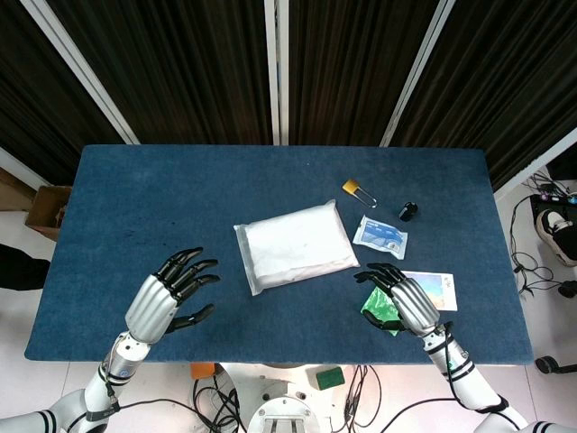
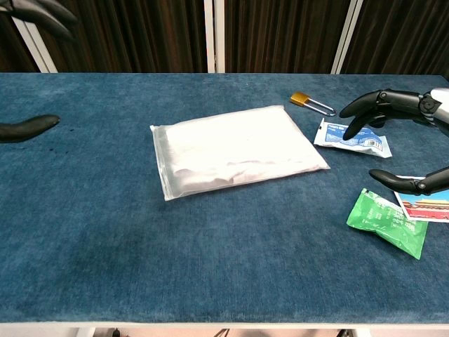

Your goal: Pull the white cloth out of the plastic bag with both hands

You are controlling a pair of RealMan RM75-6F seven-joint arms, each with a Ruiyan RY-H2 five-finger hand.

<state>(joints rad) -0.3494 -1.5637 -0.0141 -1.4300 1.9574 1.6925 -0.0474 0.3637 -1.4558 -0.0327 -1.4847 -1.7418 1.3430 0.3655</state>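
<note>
A clear plastic bag (image 1: pixel 295 244) (image 2: pixel 235 149) with the folded white cloth inside lies flat in the middle of the blue table (image 1: pixel 180 198). My left hand (image 1: pixel 176 289) hovers left of the bag, fingers spread, holding nothing; the chest view shows only its dark fingertips (image 2: pixel 28 126) at the left edge. My right hand (image 1: pixel 403 298) (image 2: pixel 403 112) hangs to the right of the bag, open and empty, above a green packet (image 1: pixel 377 309) (image 2: pixel 388 221). Neither hand touches the bag.
A brass padlock (image 1: pixel 358 191) (image 2: pixel 311 103) lies behind the bag. A blue-white sachet (image 1: pixel 380 235) (image 2: pixel 352 138), a small black object (image 1: pixel 407 212) and a picture card (image 1: pixel 440 290) (image 2: pixel 424 206) sit to the right. A cardboard box (image 1: pixel 45 209) stands off the table's left side.
</note>
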